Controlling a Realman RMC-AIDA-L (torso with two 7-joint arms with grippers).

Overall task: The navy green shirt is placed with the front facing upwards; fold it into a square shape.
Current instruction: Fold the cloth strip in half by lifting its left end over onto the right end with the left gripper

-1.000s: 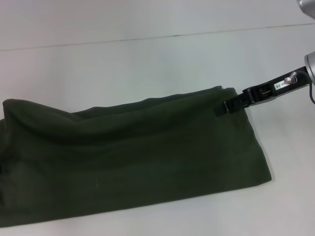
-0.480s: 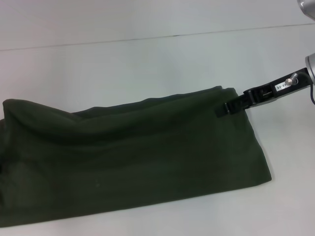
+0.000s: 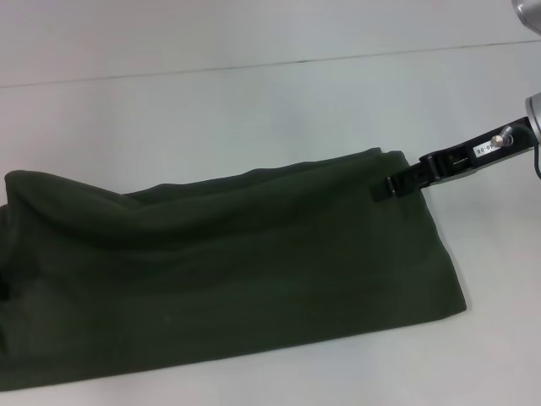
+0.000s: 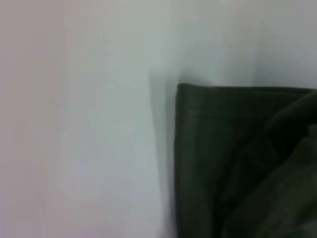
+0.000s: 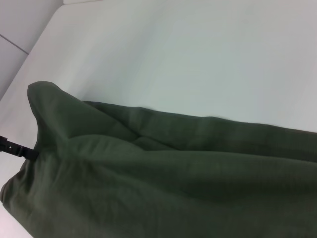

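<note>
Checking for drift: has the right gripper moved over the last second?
No. The right gripper stays at the dark olive-green shirt's far right corner; its arm hasn't moved against the white table's seam line.

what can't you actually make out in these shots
- Left claw: only a dark sliver shows at the head view's edge against the navy green shirt; its state is unreadable.
- Right claw: its tips sit at the shirt's far right corner in the head view, where dark cloth hides whether they pinch it.
- Shirt's lettering and collar: not visible in any view.
- Shirt's left end: cut off by the head view's edge.
</note>
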